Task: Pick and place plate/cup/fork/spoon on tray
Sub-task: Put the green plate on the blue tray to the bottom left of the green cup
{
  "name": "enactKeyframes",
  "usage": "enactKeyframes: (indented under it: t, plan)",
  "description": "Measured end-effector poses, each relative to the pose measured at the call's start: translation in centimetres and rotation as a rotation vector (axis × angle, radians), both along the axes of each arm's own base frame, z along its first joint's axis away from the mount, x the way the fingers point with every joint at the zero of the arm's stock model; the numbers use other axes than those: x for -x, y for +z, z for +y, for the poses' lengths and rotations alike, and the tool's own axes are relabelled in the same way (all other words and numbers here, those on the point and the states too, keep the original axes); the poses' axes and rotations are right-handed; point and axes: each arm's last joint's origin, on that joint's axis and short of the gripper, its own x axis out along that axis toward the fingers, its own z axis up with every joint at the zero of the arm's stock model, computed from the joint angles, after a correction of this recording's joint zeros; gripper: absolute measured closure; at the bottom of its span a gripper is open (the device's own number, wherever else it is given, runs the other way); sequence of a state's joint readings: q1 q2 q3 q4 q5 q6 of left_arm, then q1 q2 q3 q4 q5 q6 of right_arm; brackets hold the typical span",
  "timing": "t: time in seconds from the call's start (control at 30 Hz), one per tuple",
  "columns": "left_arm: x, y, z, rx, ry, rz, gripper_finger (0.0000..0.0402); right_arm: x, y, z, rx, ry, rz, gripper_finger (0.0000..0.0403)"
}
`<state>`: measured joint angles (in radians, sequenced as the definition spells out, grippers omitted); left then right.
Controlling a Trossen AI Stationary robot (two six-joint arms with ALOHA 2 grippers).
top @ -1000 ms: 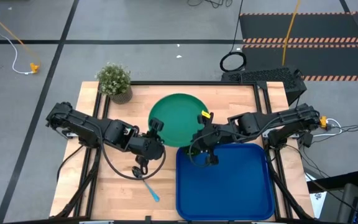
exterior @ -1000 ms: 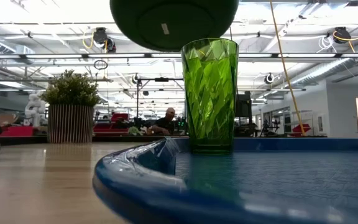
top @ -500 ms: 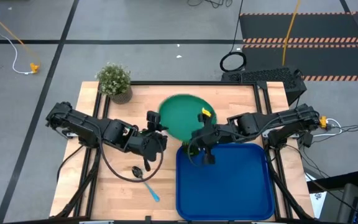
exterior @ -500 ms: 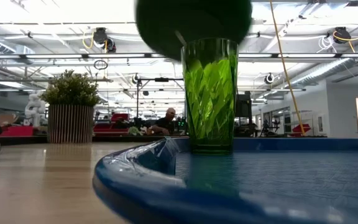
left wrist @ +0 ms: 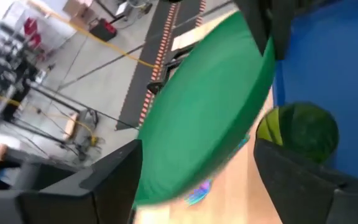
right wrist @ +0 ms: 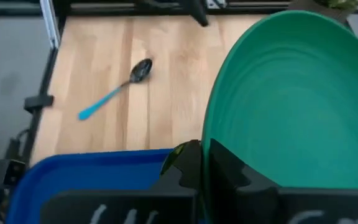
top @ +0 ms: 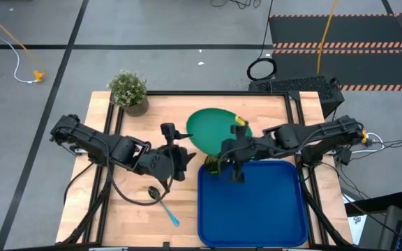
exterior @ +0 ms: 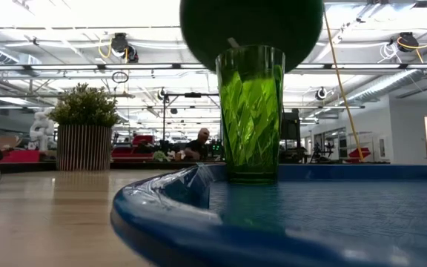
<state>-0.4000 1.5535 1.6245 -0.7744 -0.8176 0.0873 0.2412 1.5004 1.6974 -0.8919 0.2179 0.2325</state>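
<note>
The dark-green plate (top: pixel 211 129) is in the air over the table's middle, tilted, just beyond the blue tray (top: pixel 257 209). My right gripper (top: pixel 231 155) is shut on its rim. My left gripper (top: pixel 175 143) is open to the left of the plate, which shows beyond its spread fingers in the left wrist view (left wrist: pixel 210 112). The yellow-green cup (top: pixel 211 165) stands upright in the tray's far left corner. The spoon (top: pixel 162 203) lies flat on the table left of the tray. A bit of the fork shows on the table beneath the plate's edge in the left wrist view. My right gripper pinches the plate's rim (right wrist: pixel 215 144) between its two fingers, one on each face, at the edge nearest the tray. The fingers come from the table's right side. The plate is lifted clear and tilted, its underside showing in the low view (exterior: pixel 250 26).
A potted plant (top: pixel 129 90) stands at the table's far left corner. The tray's raised rim (exterior: pixel 161 211) lies close below the plate. Bare wood lies left of the tray around the spoon (right wrist: pixel 114 93).
The plate has pivoted about my right gripper, has tipped steeper, and now stands clear of my left gripper, which was at its left edge a second ago. The cup and spoon have stayed put.
</note>
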Motion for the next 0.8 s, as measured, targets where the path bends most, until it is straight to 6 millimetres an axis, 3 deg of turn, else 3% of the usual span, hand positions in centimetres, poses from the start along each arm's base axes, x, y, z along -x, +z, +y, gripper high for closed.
enactKeyframes:
  t: [0.23, 0.5, 0.8]
  plan:
    - [1.3, 1.3, 0.2, 0.133, 0.054, -0.113, 0.0130, 3.1, 1.7, -0.2, -0.084, -0.114, -0.019, 0.0403]
    - [3.9, 3.8, 1.4, 0.205, 0.150, -0.262, 0.0158, 6.5, 2.9, 1.1, -0.223, -0.155, -0.006, 0.0403]
    - [6.5, 4.1, 2.7, 0.254, 0.217, -0.229, 0.0178, 9.8, 3.5, 2.7, -0.345, -0.178, 0.043, 0.0403]
